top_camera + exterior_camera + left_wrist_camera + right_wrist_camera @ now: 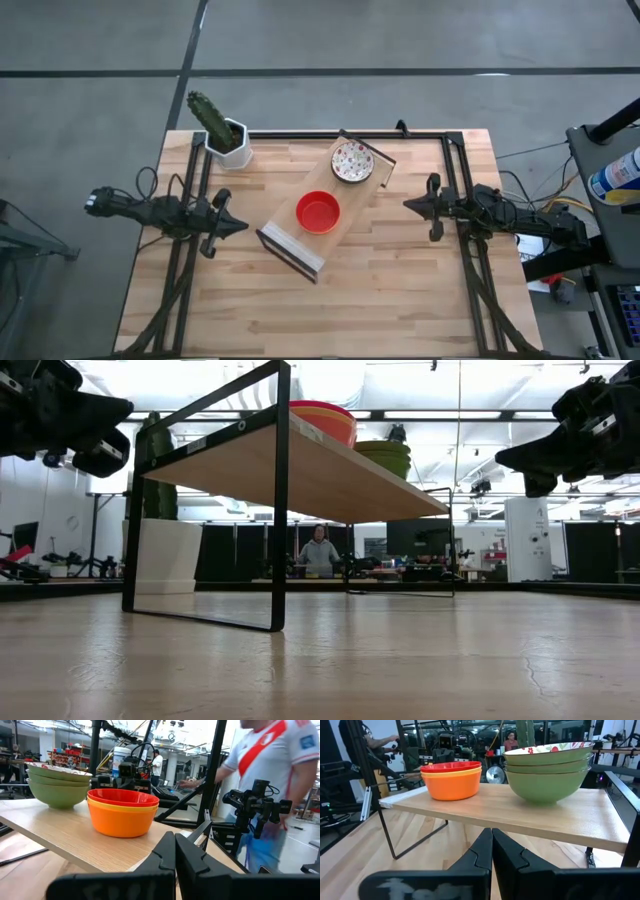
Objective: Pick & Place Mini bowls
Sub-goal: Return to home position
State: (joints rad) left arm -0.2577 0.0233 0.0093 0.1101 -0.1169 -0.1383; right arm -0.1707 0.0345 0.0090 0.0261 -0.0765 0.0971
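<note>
Where the shelf [290, 245] stands slantwise at the middle of the table [380, 300], you have two stacks of mini bowls on its top board, set apart from each other.

Stack one, at the end nearer the left arm: red bowl [318, 212] nested in yellow bowl [122, 806], nested in orange bowl [121, 822].

Stack two, at the end nearer the right arm: three patterned bowls [352, 161], white and speckled inside, green outside.

Left gripper [238, 226]: beside the shelf and clear of it, fingers pressed together, grasping nothing.

Right gripper [410, 205]: on the opposite side, clear of the shelf, likewise clenched on nothing.

Cactus in white pot [228, 140]: far left corner of the table.
</note>
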